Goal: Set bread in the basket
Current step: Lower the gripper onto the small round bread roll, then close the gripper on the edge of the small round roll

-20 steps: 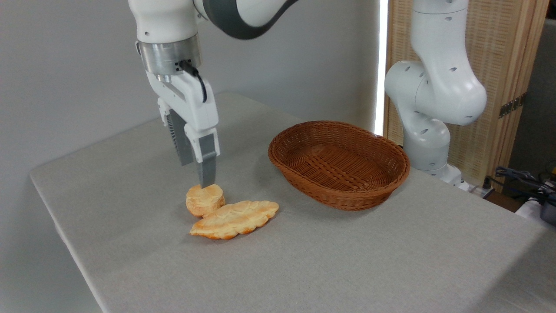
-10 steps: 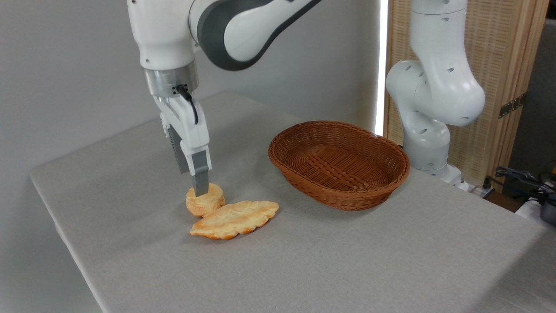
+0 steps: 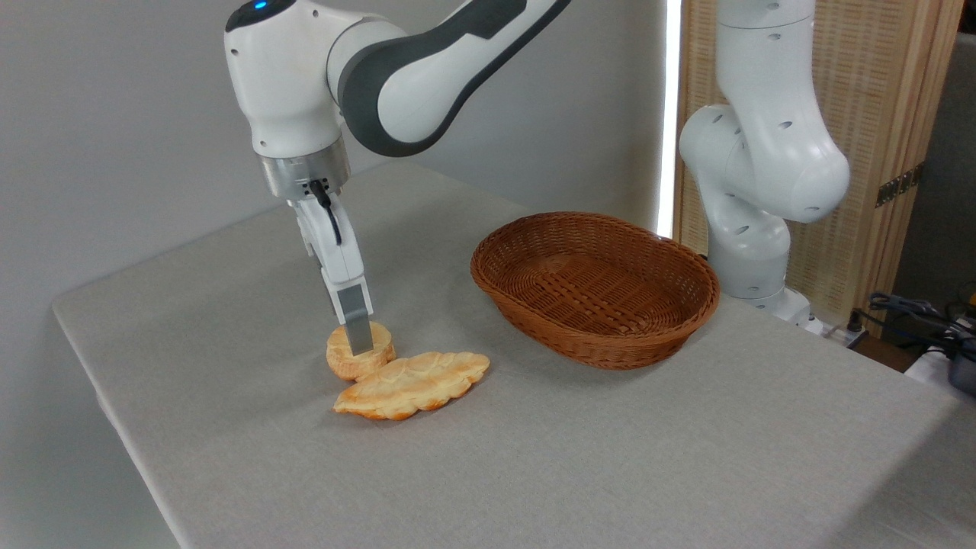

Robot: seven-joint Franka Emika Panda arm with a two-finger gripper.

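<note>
The bread (image 3: 360, 358), a small round bun, is seen resting on the grey table (image 3: 610, 450), left of the wicker basket (image 3: 595, 287) and well apart from it, with its front edge touching a longer leaf-shaped pastry (image 3: 412, 384). The gripper (image 3: 357, 341) is pointed straight down at the bun, one grey finger (image 3: 355, 329) being shown in front of the bun's top, while the second finger is hidden behind it. Whether the jaws are clenched on the bun or spread around it cannot be told, and the basket is shown with nothing inside.
</note>
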